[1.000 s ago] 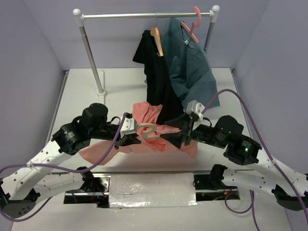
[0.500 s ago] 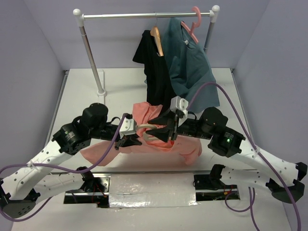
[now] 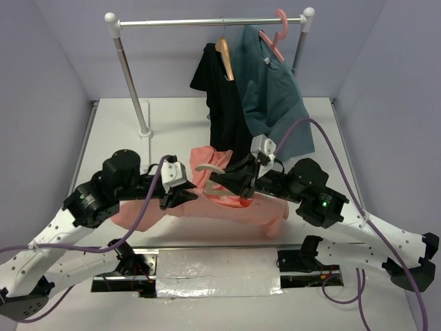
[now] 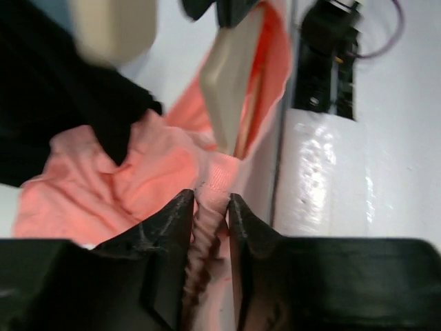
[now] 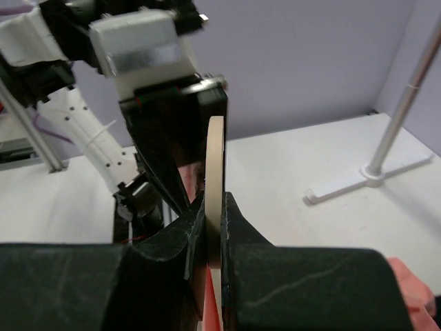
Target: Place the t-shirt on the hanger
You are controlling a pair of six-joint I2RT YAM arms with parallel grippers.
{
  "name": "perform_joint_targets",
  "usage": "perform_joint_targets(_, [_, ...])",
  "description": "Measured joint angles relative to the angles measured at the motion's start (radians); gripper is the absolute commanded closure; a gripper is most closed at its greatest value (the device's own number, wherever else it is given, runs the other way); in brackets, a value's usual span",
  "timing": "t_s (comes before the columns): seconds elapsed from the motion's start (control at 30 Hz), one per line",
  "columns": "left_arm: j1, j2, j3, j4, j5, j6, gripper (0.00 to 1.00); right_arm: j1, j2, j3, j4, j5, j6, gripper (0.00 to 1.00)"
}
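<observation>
The salmon t-shirt hangs above the table between my arms and also fills the left wrist view. My left gripper is partly open around a fold of its ribbed edge at the shirt's left side. The pale beige hanger is held above the shirt, hook to the upper left. My right gripper is shut on the hanger's thin bar, seen edge-on in the right wrist view. The hanger's lower end hangs over the shirt's opening.
A clothes rail stands at the back with a black shirt on a brown hanger and a teal shirt on a pink hanger. Its base foot sits back left. A shiny strip runs along the near edge.
My right arm swung left and took the hanger from near the left gripper. The left arm drew back left, its gripper now partly open around the shirt's edge. The hanger rose and shifted slightly back.
</observation>
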Motion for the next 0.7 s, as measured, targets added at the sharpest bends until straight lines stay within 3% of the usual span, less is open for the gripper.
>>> perform_joint_targets(0.1, [0.0, -0.055, 0.0, 0.02, -0.098, -0.023, 0.54, 0.0, -0.042, 0.0, -0.04, 0.062, -0.002, 1.0])
perform_joint_targets(0.23, [0.0, -0.113, 0.0, 0.041, -0.224, -0.049, 0.53, 0.0, -0.105, 0.012, -0.1, 0.121, -0.016, 1.0])
perform_joint_targets(0.4, [0.0, -0.106, 0.001, 0.053, -0.283, -0.068, 0.6, 0.0, -0.121, 0.054, -0.173, 0.158, -0.032, 1.0])
perform_joint_targets(0.6, [-0.001, -0.085, 0.001, 0.032, -0.367, -0.07, 0.5, 0.0, -0.121, 0.069, -0.226, 0.175, -0.039, 1.0])
perform_joint_targets(0.7, [-0.001, -0.093, 0.002, 0.026, -0.465, -0.075, 0.4, 0.0, -0.122, 0.092, -0.251, 0.184, -0.042, 1.0])
